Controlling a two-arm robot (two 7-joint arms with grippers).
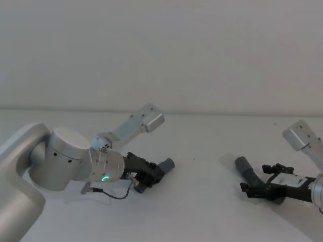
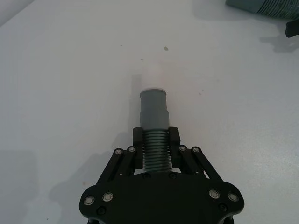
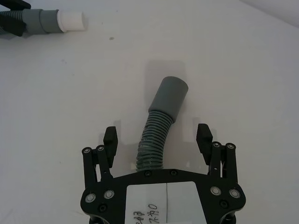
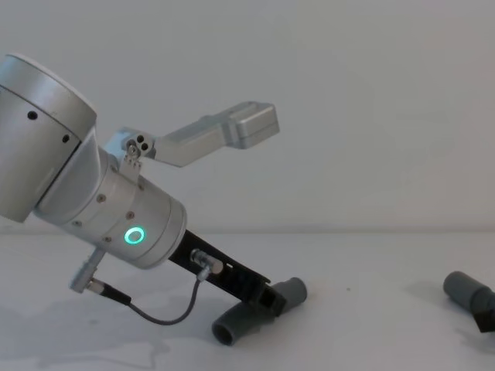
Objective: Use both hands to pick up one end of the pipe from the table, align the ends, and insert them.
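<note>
While left gripper [image 2: 155, 135] clamps straight pipe [image 2: 154, 109] (white-tipped, wrist view), right gripper [image 3: 157, 134] gapes astride curved pipe [image 3: 169, 95]

Grey ribbed pipe [image 3: 159, 130], white tip [image 2: 153, 79], black left gripper [image 2: 155, 135], white table [image 1: 202, 201], green light [image 4: 135, 236]

The only writing is on a white sticker [image 3: 166, 199] on the body of the right hand [image 3: 158, 136], behind its fingers. It is a few dark handwritten marks, turned sideways and cut off at the edge, not surely readable.
</note>
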